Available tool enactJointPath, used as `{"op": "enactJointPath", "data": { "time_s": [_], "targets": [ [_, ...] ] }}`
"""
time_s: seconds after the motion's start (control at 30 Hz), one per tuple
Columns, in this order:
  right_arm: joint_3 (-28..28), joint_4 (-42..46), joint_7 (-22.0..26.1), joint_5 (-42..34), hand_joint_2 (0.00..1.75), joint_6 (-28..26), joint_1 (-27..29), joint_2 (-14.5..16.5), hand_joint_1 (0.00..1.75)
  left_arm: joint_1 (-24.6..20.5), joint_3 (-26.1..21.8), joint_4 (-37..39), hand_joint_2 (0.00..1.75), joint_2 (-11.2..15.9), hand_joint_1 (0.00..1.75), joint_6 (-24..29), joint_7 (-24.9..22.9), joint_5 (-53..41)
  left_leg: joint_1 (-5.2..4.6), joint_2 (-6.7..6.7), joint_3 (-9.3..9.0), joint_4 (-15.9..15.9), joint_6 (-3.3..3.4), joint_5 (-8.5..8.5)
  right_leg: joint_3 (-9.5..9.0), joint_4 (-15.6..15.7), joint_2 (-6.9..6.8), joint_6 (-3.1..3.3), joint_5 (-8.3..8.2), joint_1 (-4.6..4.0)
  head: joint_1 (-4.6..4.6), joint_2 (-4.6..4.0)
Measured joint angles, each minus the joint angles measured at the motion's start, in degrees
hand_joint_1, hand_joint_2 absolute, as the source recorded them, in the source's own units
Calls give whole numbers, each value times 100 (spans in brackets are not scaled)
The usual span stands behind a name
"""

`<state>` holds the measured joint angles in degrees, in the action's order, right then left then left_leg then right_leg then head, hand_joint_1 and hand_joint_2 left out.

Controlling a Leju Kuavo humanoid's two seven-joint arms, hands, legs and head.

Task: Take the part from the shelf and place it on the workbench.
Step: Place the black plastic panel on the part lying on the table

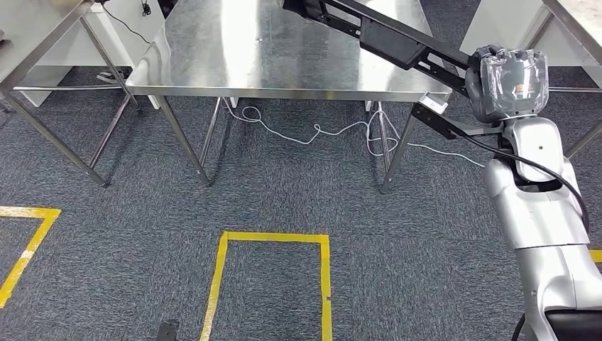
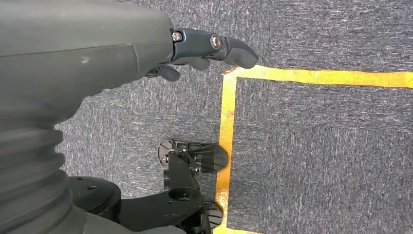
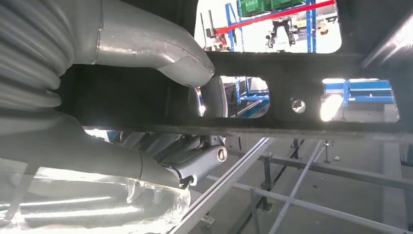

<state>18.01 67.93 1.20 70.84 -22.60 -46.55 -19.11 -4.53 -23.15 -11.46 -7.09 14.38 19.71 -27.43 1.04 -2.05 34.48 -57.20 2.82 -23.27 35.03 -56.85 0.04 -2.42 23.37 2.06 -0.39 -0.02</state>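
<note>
The part [image 1: 387,39] is a long black metal frame with cut-out holes. It slants above the far right of the steel workbench [image 1: 234,57]. My right hand [image 1: 511,82], wrapped in clear plastic, grips the part's near end beyond the bench's right corner. In the right wrist view the thumb and fingers of my right hand [image 3: 160,53] close around the part's black bar [image 3: 292,63]. My left hand [image 2: 73,63] hangs over the carpet holding nothing, with one finger stretched out.
A second steel table [image 1: 42,42] stands at the left and another table's edge [image 1: 575,21] at the right. A white cable [image 1: 312,131] loops on the carpet under the bench. Yellow tape [image 1: 273,238] marks a box on the floor in front.
</note>
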Motion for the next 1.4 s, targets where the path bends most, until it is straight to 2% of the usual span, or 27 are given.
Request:
{"op": "enactJointPath", "data": {
  "time_s": [0.1, 0.23, 0.3, 0.63, 1.2, 1.3, 1.4],
  "targets": [
    [0, -12, 0, 1, 175, 0, -1, -2, 175, 1, -6, 1, 175, -3, 0, 0, 1, -1, 14, 0, 9, 10, -73, 23, 14, -2, -2, 24, -10, -24, 1, 0],
    [0, -30, -4, 27, 175, -1, 0, -1, 175, 1, -17, 1, 175, -6, 0, 0, 10, -2, 26, 0, 26, 15, -236, 36, 35, -6, -3, 43, -22, -39, 4, 0],
    [0, -34, -10, 44, 175, -5, 0, 2, 175, 1, -20, 1, 175, -6, 0, 0, 16, -1, 20, 0, 37, 15, -271, 42, 43, -7, -3, 46, -25, -40, 4, 0],
    [7, -64, -32, 101, 175, -20, 13, 24, 175, 1, -37, 1, 175, -6, 0, 0, 19, 4, -59, 5, 66, -2, -271, 45, 44, -7, -10, 26, -39, -39, 4, 0],
    [-1, -241, -41, 86, 175, -17, 37, 40, 175, 1, -52, 1, 175, -6, 0, -294, 232, 37, -100, 6, 86, -21, -237, 38, 68, -7, -13, 8, -50, -36, 4, 0],
    [-7, -335, 161, -191, 175, 53, 21, 64, 175, 1, -53, 1, 175, -5, 0, -249, 213, 0, -101, 6, 91, -21, -235, 39, 68, -7, -13, 7, -50, -36, 4, 0],
    [-9, -691, 656, -720, 175, 135, -56, 170, 175, -2, -57, 1, 175, -4, 0, -241, 195, -54, -100, 5, 94, -21, -232, 41, 70, -7, -12, 4, -52, -35, 3, 0]
  ]
}}
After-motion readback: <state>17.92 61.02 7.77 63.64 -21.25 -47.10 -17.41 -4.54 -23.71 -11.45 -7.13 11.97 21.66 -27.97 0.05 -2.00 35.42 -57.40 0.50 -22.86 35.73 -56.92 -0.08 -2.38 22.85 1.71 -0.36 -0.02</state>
